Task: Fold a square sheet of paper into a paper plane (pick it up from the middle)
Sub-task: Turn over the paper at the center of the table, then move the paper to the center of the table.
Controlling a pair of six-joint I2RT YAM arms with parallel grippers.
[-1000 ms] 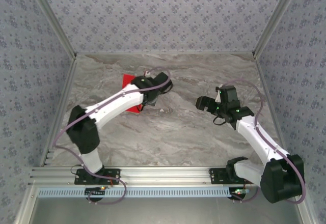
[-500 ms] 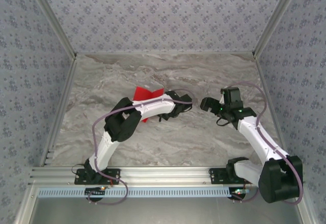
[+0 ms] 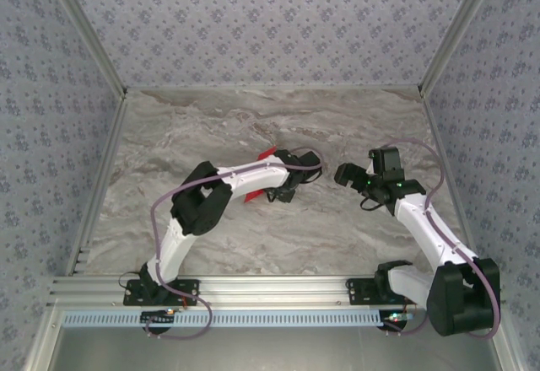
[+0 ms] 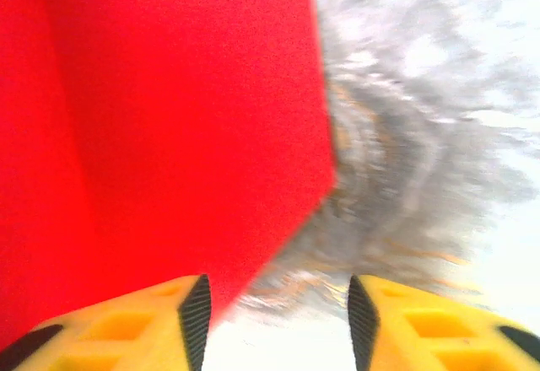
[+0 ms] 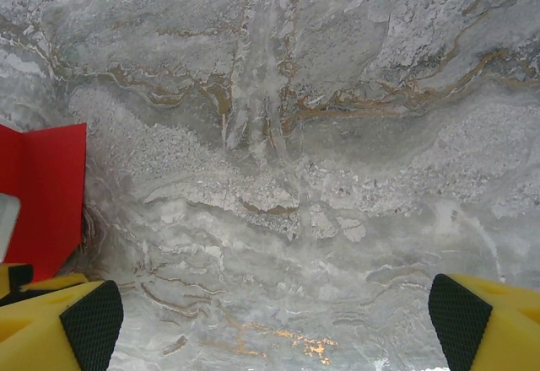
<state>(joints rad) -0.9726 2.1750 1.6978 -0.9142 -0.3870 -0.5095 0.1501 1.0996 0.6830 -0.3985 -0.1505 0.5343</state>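
1. Left hand (image 4: 278, 312): jaws part-way apart, nothing pinched. The paper (image 4: 169, 135) lies just beside one finger, mid-surface (image 3: 211, 126), partly covered by the left arm.
2. Right hand (image 5: 274, 312): jaws wide, empty, near the paper's edge.
3. Risk: the paper is light and unheld. A finger dragging across it may slide or crumple it.
4. Risk: the paper shows one crease; whether it lies flat cannot be told. A raised flap may fold off-line.
5. Risk: both hands are close. A converging move may cause collision.
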